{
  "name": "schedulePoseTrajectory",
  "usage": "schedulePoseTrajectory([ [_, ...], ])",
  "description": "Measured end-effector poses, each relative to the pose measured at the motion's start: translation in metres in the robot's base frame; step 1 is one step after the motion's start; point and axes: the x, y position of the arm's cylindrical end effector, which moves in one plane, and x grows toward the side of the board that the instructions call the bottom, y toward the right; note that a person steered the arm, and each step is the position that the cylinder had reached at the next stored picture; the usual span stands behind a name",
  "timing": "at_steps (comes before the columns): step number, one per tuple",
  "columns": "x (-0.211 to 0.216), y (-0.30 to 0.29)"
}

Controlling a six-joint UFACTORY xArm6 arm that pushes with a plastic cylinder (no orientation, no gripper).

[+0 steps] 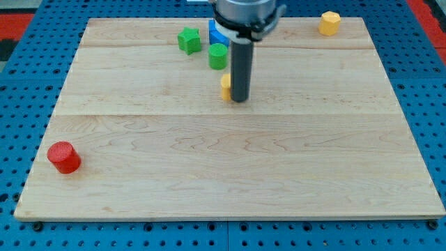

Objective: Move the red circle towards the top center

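My tip (240, 100) has no hand that opens or shuts; it is just a dark rod touching the pale wooden board (279, 174), holding nothing. A small yellow block (226, 86) sits right beside it on the view's left. The red round block (64, 157) is far away, near the bottom left corner. I think I must go behind it, because I can only push. The green star block (188, 40), green round block (218, 56) and blue block (215, 32) crowd the top center.
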Motion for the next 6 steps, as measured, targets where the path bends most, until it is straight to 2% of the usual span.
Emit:
schedulePoseTrajectory([
  [1, -0.043, -0.026],
  [2, -0.012, 0.005],
  [3, 0.121, 0.038],
  [4, 0.197, -0.032],
  [5, 0.205, -0.163],
  [6, 0.181, -0.276],
])
